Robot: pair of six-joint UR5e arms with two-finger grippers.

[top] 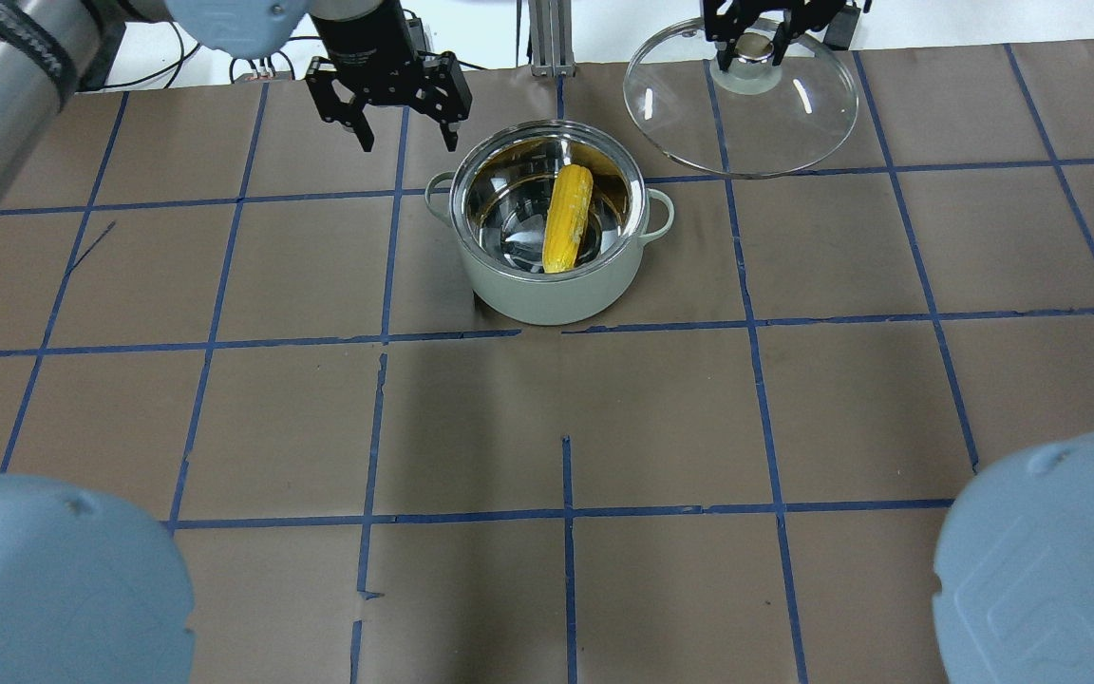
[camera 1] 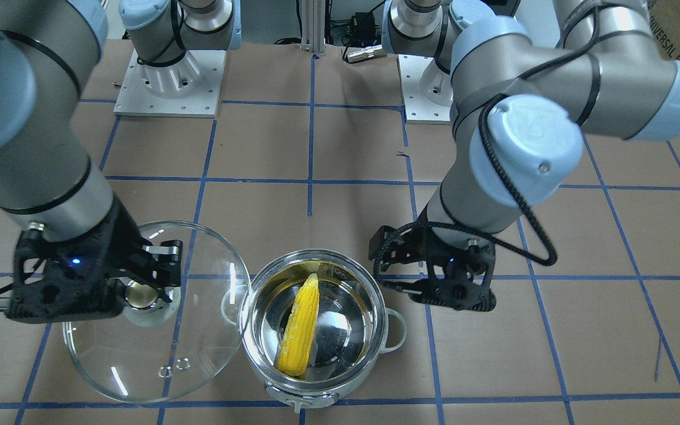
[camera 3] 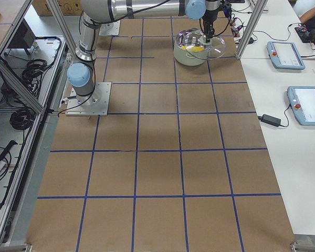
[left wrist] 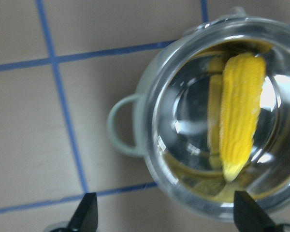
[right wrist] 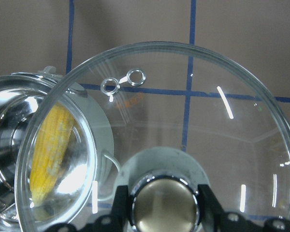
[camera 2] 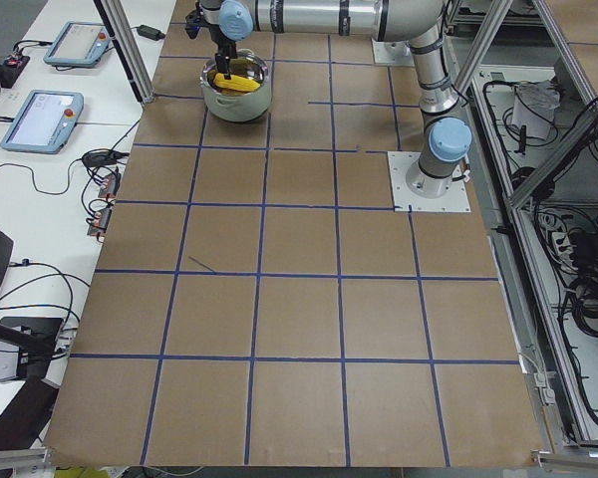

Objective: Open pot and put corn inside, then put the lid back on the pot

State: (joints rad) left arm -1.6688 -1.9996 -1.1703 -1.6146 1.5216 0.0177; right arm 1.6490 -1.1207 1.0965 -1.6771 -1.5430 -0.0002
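**Item count:** one pot (top: 547,296), one corn (top: 568,218), one lid (top: 775,133), two grippers.

**Pot.** The pot stands upright and uncovered on the table (top: 661,418), a brown surface marked with a blue tape grid. Two pale loop handles are visible, one on each side (top: 435,190) (top: 663,211).

**Corn.** The single cob lies inside the pot. It leans against the shiny inner wall, with its pointed tip toward the robot. Its yellow reflection shows on the steel.

**Lid.** The lid is off the pot, on the robot's right side of it. The glass is clear, and two small vent rings (right wrist: 108,86) (right wrist: 135,76) sit side by side near the rim. In the right wrist view, part of the pot and the corn are seen through the glass, so that edge of the lid is above the pot's rim.

**Right gripper** (top: 754,43). Its two fingers are clamped on the lid's central knob (right wrist: 163,208), one on each side.

**Left gripper** (top: 407,133). Its two fingers stand wide apart and hold nothing. It hangs just beside the pot on the robot's left side, clear of the rim and the near handle.
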